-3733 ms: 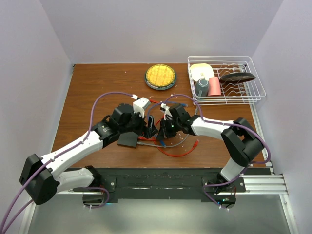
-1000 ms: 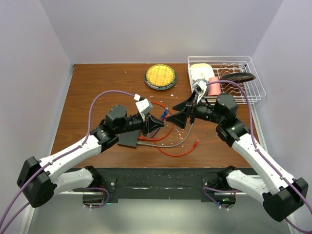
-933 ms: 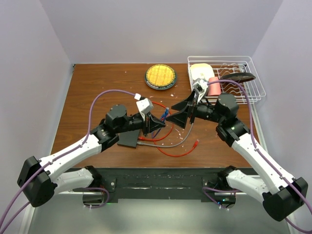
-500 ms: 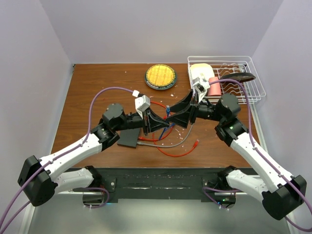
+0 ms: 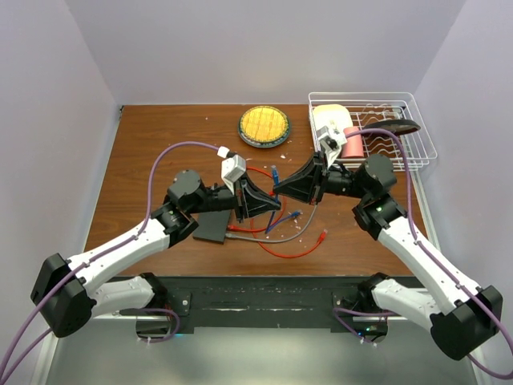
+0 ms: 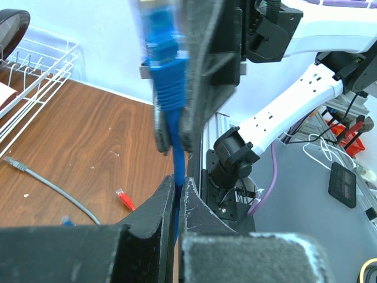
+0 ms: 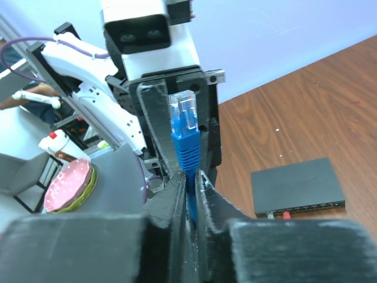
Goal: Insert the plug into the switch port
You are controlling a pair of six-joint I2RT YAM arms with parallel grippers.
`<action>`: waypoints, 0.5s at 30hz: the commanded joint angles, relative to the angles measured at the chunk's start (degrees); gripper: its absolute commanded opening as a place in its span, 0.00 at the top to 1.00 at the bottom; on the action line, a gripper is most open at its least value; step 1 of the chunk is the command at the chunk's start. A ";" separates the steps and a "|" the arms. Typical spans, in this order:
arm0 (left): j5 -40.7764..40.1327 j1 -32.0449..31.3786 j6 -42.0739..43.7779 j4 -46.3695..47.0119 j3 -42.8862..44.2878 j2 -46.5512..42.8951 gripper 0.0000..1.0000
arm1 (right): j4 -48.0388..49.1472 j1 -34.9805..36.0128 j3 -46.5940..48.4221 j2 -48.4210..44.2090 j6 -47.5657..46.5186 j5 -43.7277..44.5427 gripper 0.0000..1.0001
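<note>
A blue plug [image 7: 185, 131] on a blue cable stands just past my right gripper [image 7: 189, 175], which is shut on the cable right behind the plug. My left gripper [image 6: 177, 180] is shut on the same cable a little lower, with the plug [image 6: 161, 41] above it. From above, the two grippers [image 5: 275, 204] [image 5: 277, 188] meet tip to tip over the table's middle, and the plug [image 5: 275, 171] points toward the far side. The switch [image 7: 297, 186] is a flat dark box lying on the wood, its sockets along one long edge. In the top view the switch [image 5: 212, 229] sits partly under my left arm.
A red cable [image 5: 295, 250] and a grey cable [image 5: 268, 238] lie looped on the table below the grippers. A round yellow dish [image 5: 264, 126] sits at the back. At the back right is a white wire rack [image 5: 417, 136] holding dishes and a cup.
My right gripper has stayed shut on the blue cable behind the plug. The left gripper has gone from wide open to shut and shifted slightly right with the cable.
</note>
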 commanded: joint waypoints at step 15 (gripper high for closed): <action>-30.10 0.33 4.75 -18.79 4.57 -7.42 0.11 | -33.88 0.03 12.95 -1.08 -23.83 25.57 1.00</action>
